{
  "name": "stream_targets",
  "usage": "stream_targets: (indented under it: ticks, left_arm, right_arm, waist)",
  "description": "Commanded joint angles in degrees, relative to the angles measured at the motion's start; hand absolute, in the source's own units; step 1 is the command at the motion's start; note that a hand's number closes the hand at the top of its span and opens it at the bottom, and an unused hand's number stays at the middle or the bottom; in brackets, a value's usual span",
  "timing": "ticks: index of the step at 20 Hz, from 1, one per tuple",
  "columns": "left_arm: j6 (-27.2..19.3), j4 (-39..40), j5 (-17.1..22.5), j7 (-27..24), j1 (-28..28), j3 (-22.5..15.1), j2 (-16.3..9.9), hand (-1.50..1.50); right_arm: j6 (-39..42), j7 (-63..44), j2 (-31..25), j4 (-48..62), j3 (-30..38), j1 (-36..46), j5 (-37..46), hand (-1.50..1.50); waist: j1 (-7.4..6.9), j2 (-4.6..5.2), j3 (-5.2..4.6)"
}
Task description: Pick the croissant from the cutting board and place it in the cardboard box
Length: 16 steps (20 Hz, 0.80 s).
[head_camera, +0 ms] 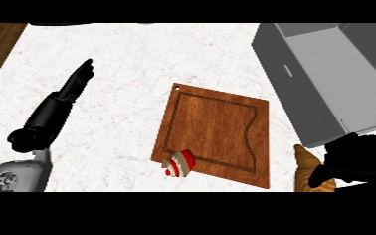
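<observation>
Two robot hands show. The right robot hand point(351, 160) curls round the croissant point(307, 172), just off the cutting board point(217, 129) and below the grey box point(308, 79). The left robot hand point(73, 87) is spread straight over the white table point(132, 55). A small cupcake point(180, 163) sits on the board's corner.

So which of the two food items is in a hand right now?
The brown croissant, held by the right hand beside the box; the red-and-white cupcake sits untouched on the cutting board.

golden croissant point(305, 172) off brown cutting board point(214, 133), right of it, grey open box point(294, 74) w/ flaps beyond
</observation>
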<state>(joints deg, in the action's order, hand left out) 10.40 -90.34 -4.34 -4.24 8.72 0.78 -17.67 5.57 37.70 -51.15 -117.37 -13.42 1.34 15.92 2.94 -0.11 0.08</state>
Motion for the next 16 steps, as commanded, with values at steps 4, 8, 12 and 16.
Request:
stream_targets:
  ticks: [4, 8, 12, 16]
  left_arm:
    - [1.1, 1.1, -0.6, 0.9, 3.7, -0.6, -0.1, 0.00]
    - [2.5, 4.3, 0.3, 2.5, 8.6, -0.4, 0.6, 0.00]
    - [2.4, 2.3, -0.5, 0.2, 5.2, -0.8, 1.0, 0.00]
    - [1.5, 1.8, -1.6, 1.0, 6.8, -2.9, 3.0, 0.00]
  right_arm:
    - [9.5, -5.3, -4.6, 12.1, 18.8, 6.3, -21.5, 1.50]
    - [14.2, -3.7, -5.6, 26.7, 18.3, 13.7, -19.5, 1.50]
    - [12.1, -4.4, -4.4, 34.8, 13.7, 24.5, -9.7, 1.50]
    - [15.0, 1.5, -7.4, 45.6, 8.8, 29.1, -0.7, 1.50]
  waist:
    - [-2.72, 0.24, -0.13]
    - [-3.70, 0.49, -0.09]
    - [-4.74, 0.50, -0.10]
    - [-5.89, 0.94, -0.07]
